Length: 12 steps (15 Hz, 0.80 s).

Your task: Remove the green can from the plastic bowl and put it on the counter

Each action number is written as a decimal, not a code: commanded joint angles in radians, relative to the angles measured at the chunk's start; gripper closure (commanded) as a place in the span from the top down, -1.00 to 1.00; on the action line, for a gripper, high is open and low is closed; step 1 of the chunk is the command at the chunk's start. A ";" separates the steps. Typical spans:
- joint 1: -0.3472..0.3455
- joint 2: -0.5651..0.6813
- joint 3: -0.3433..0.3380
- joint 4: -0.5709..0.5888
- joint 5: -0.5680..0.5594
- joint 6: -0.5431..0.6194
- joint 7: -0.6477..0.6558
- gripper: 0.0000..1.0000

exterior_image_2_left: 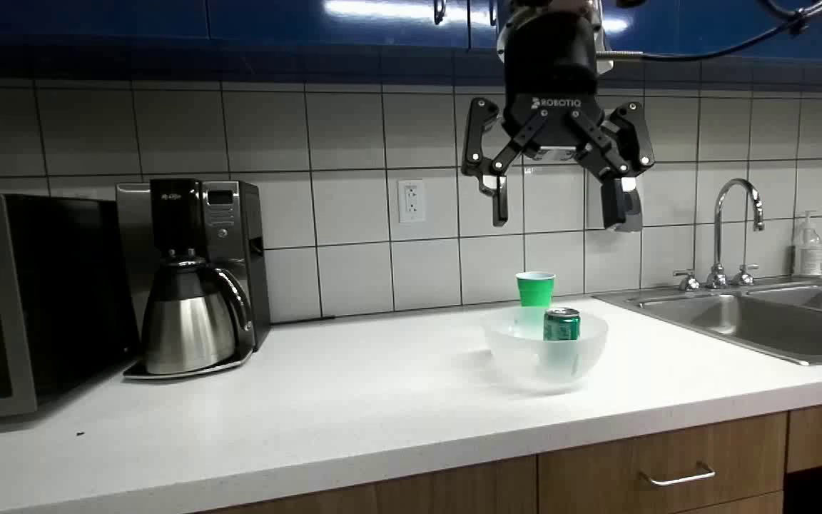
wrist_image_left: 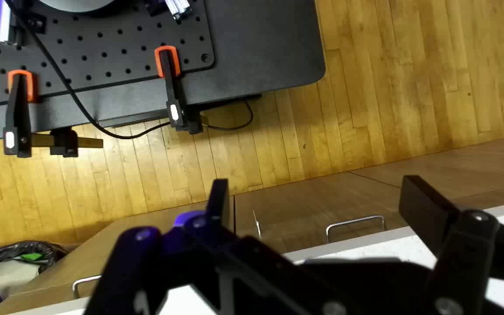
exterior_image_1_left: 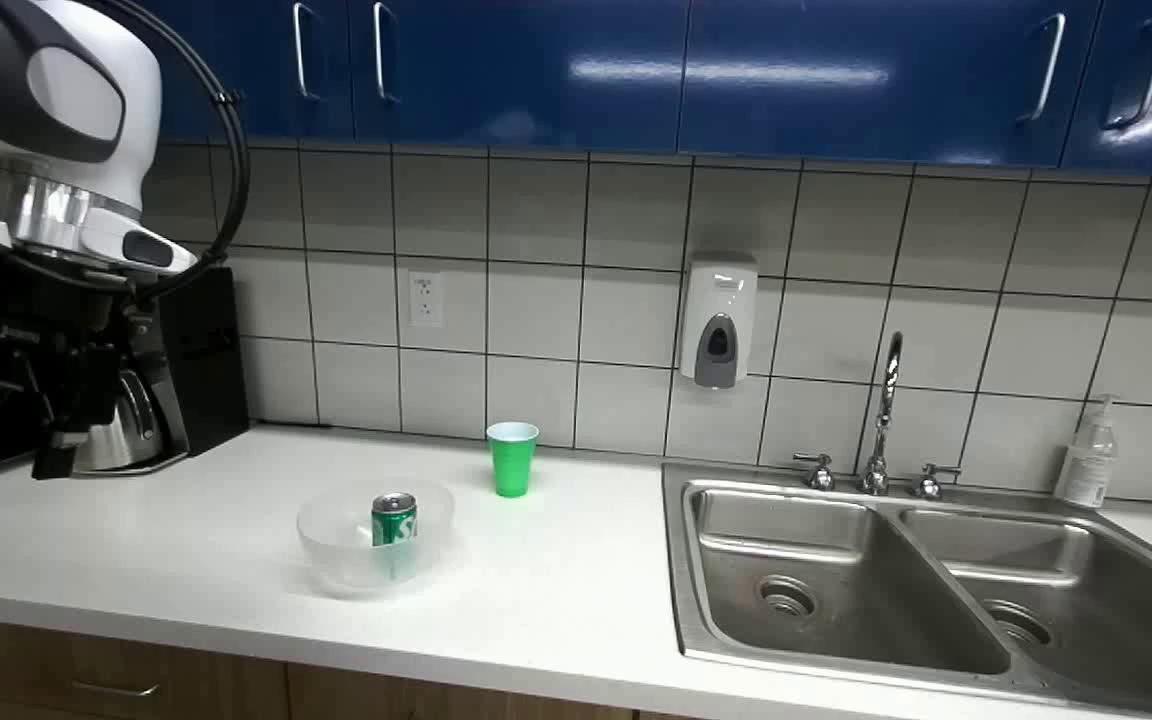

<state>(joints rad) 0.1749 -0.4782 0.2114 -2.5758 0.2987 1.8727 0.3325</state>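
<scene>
Wrist view takes in the wooden floor (wrist_image_left: pixel 365 109) and cabinet fronts (wrist_image_left: pixel 304 210) but not the can (exterior_image_1_left: pixel 394 520), so a descent steered by that camera alone would likely go astray. The end effector (exterior_image_2_left: pixel 561 218) is released, its fingers spread with nothing between them. It seems to hang over the can in an exterior view, yet both exterior views together set it well apart, so trusting that lineup could bring it down wide. The can stands upright inside the bowl (exterior_image_1_left: pixel 341 560), which sits on the bench (exterior_image_2_left: pixel 347 385); the cloudy plastic hides whether can and bowl wall touch. If they do, one finger may have little room and could land on the rim, and the bowl, probably light, might slide or tip. A grip too high on the smooth metal may slip during the lift. A wide swing might knock the green cup (exterior_image_1_left: pixel 512 465) near the bowl, and letting go above the bench could topple the can.
</scene>
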 commanded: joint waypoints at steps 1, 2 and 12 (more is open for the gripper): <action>-0.004 0.000 0.003 0.002 0.001 -0.003 -0.001 1.00; -0.005 0.003 0.003 0.000 -0.001 0.003 -0.006 1.00; -0.068 0.084 0.018 -0.051 -0.172 0.264 0.056 1.00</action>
<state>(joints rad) 0.1417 -0.4255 0.2114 -2.6133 0.1910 2.0579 0.3392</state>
